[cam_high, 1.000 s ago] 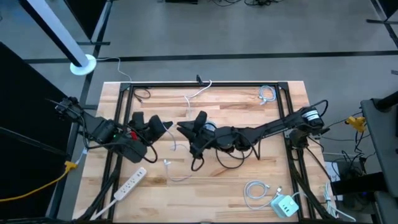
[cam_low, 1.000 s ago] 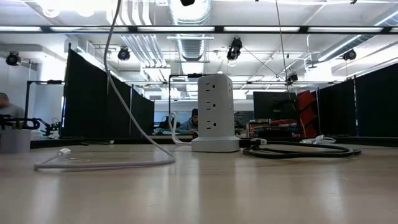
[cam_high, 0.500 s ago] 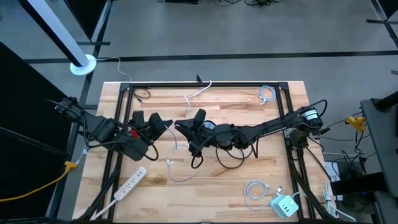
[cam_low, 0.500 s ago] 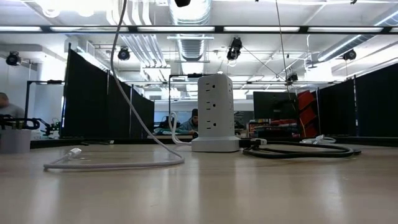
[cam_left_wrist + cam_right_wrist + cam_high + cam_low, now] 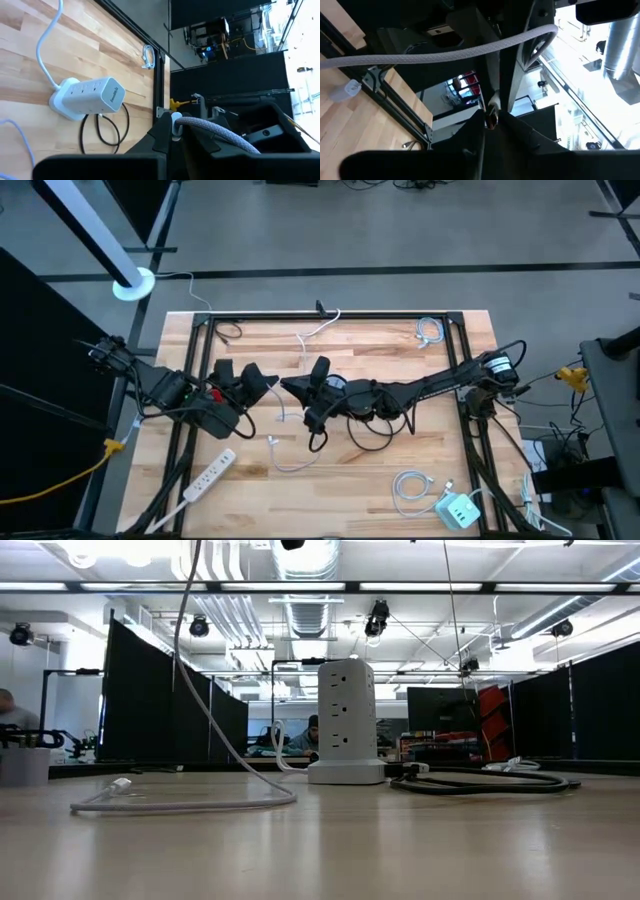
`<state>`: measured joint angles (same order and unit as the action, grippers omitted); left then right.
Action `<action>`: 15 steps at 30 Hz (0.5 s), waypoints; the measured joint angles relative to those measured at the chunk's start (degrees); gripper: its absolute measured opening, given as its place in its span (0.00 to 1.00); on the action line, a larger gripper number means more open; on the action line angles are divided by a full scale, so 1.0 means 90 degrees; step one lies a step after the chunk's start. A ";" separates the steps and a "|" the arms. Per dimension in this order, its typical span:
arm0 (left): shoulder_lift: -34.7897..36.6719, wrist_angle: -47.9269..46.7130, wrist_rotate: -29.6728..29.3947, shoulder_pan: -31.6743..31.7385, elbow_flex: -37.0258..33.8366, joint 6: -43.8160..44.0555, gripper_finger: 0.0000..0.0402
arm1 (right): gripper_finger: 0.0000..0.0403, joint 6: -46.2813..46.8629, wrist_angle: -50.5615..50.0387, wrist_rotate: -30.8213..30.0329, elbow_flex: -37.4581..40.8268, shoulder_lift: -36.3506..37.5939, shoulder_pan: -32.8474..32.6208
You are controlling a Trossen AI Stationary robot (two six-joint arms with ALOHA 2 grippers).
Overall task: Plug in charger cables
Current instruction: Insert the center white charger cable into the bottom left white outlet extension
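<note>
Fingers: the left gripper is closed on the white cable, both wrist cams show it right at the fingers. The white cable (image 5: 200,805) is the live one. It runs along the table on the left-arm side of the tower power strip (image 5: 345,720), with its plug (image 5: 121,784) lying loose on the wood. From there it climbs steeply out of the top of the low view, so something holds it up. From above, the raised part hangs in the gap between the left gripper (image 5: 262,379) and the right gripper (image 5: 292,386), both high above the table. The left one has it. A black cable (image 5: 480,780) lies in a flat loop on the other side of the tower. One end sits close to the tower's base, and I can't tell if it is seated. The tower faces visible in the low view show empty sockets. A coiled white cable (image 5: 410,485) sits well away from the tower toward the near edge, next to a white charger block (image 5: 458,508). Another small white coil (image 5: 428,331) is well away near the far right corner. The flat power strip (image 5: 211,472) lies near the left arm, well clear of the tower, with nothing visibly in it. Judgement: early stage, no cable confirmed plugged. What's left is getting the white cable's free plug oriented and into a socket, then the black cable and both coils.
</note>
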<state>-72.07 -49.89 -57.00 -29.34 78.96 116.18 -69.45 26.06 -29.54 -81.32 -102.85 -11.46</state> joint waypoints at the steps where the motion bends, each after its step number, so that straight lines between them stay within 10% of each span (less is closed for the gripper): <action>1: 0.0000 0.0015 -0.0001 0.0000 0.0000 0.0002 0.04 | 0.05 0.0000 0.0000 -0.0001 0.0000 0.0000 0.0000; 15: 0.0012 0.0030 0.0047 0.0000 -0.0002 -0.1675 0.28 | 0.00 0.0627 0.0047 -0.0237 0.0000 0.0039 -0.0069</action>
<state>-71.96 -49.62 -56.58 -29.34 78.94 101.11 -63.81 26.49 -31.67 -81.32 -102.50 -12.08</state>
